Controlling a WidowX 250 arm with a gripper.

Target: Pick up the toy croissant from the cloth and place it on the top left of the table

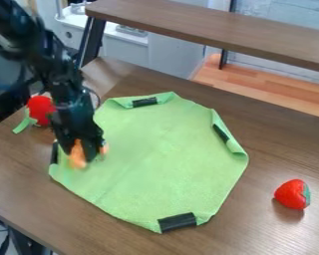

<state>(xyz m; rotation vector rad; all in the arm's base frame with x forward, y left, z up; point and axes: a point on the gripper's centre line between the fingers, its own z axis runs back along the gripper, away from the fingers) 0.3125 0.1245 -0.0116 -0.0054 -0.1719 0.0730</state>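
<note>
1 black arm [59, 84] slants from upper left, tool [79, 153] pointing down.

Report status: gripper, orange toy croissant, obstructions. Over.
Black two-finger gripper at orange toy croissant, left side of green cloth. Grip unconfirmed. Round red toy at upper left of brown wooden table, possible obstacle.

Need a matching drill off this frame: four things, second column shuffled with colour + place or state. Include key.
1. cloth
2. toy croissant
3. toy strawberry
4. gripper

A. black, over the cloth's left side
B. red, on bare table right of the cloth
C. orange, at the gripper's lower end
D. green, edges partly folded over

Pairs: 1-D, 2-C, 3-B, 4-A
</note>
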